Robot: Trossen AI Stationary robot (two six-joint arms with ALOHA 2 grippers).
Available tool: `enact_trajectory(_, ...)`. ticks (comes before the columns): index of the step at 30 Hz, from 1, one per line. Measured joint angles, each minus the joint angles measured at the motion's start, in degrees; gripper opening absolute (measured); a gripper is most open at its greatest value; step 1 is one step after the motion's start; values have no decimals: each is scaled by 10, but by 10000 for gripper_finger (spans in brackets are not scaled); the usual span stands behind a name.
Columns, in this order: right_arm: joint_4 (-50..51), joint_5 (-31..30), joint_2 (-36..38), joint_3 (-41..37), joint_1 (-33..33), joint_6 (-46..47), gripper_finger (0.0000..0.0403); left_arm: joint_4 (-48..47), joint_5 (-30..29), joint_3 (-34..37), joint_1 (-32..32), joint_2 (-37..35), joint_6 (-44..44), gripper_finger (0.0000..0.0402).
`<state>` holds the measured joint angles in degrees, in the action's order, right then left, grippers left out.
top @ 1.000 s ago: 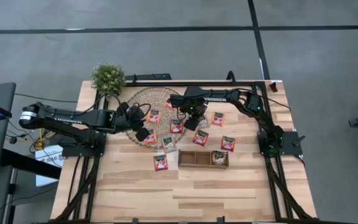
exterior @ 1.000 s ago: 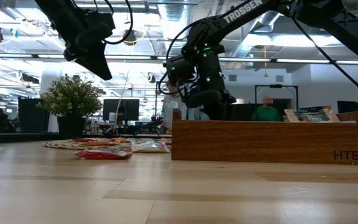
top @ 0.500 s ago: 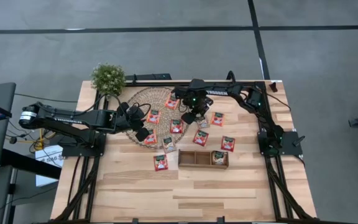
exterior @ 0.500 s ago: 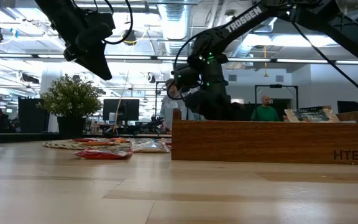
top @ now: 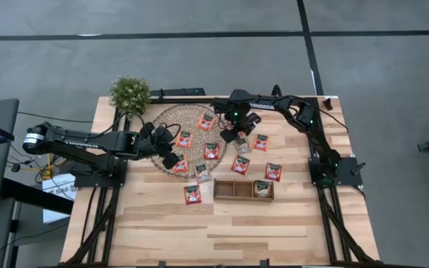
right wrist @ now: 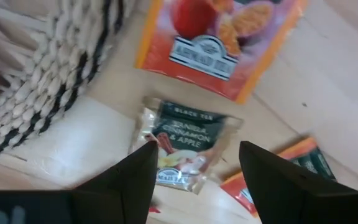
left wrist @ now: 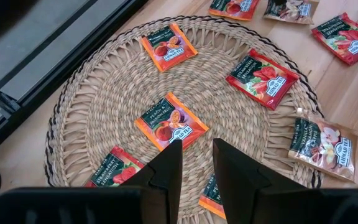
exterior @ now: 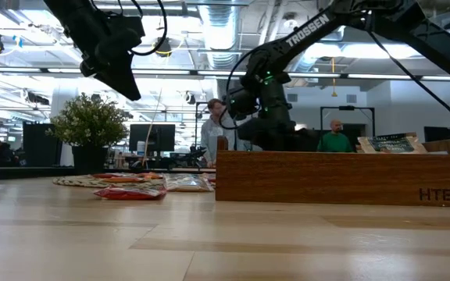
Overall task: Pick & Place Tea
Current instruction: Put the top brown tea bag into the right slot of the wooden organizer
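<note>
Tea sachets (left wrist: 167, 121), mostly red-orange, dot the woven mat (left wrist: 104, 93); right fingers (right wrist: 129, 180) spread wide, left fingers (left wrist: 169, 171) narrowly parted.

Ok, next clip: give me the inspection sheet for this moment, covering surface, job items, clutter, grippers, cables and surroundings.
Surface: pale wooden table, front part bare.
Job items: tea sachets lie flat on the round woven mat and on the wood beside it; a pale one lies just off the mat's edge. One sachet sits in the right end compartment of the wooden tray.
Clutter: potted plant at the back left corner.
Grippers: left gripper open above the mat, empty; right gripper open, low over the pale sachet.
Cables: black leads run off the left side.
Surroundings: office with monitors; people stand far behind.
</note>
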<state>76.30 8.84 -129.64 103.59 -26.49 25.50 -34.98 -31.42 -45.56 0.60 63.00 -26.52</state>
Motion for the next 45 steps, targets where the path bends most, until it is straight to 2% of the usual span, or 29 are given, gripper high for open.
enact_trajectory(4,10,5,0,0,-5,16,221,0,0,0,0,0,0,82)
enact_trajectory(12,22,93,0,0,-16,33,221,0,0,0,0,0,1,82)
enact_trajectory(20,15,110,-10,2,-42,70,221,0,0,0,0,0,2,82)
enact_trajectory(24,-6,185,-36,1,-44,72,221,0,0,0,0,0,2,82)
enact_trajectory(27,-15,211,-58,1,-35,74,221,1,0,0,0,0,1,82)
enact_trajectory(30,-43,208,-52,5,-31,79,221,0,0,0,0,0,1,82)
enact_trajectory(38,-32,182,-55,3,-28,80,218,0,0,0,0,0,1,82)
enact_trajectory(45,-30,167,-54,3,-24,81,173,0,0,0,0,0,1,82)
